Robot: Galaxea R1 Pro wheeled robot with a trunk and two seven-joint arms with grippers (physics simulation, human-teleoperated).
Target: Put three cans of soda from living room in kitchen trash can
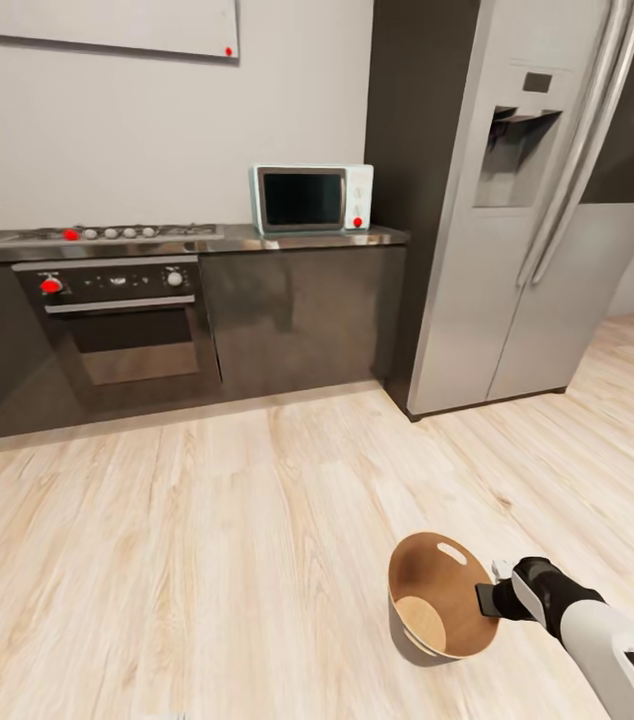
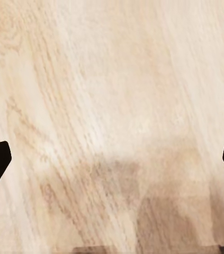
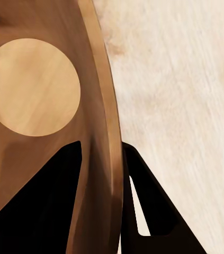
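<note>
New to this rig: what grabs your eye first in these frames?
The round bin low on the wood floor, its brown inside showing no cans, with the right gripper clamped on its rim; the right wrist view shows one finger inside the wall and one outside. Behind it, the tall steel fridge stands right of the dark counter with a mint-green microwave and a built-in oven.

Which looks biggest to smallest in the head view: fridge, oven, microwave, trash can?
1. Fridge, largest.
2. Oven.
3. Microwave and trash can look about alike; the can, gripped at its rim by the right gripper, is nearer the camera, so unranked.
</note>
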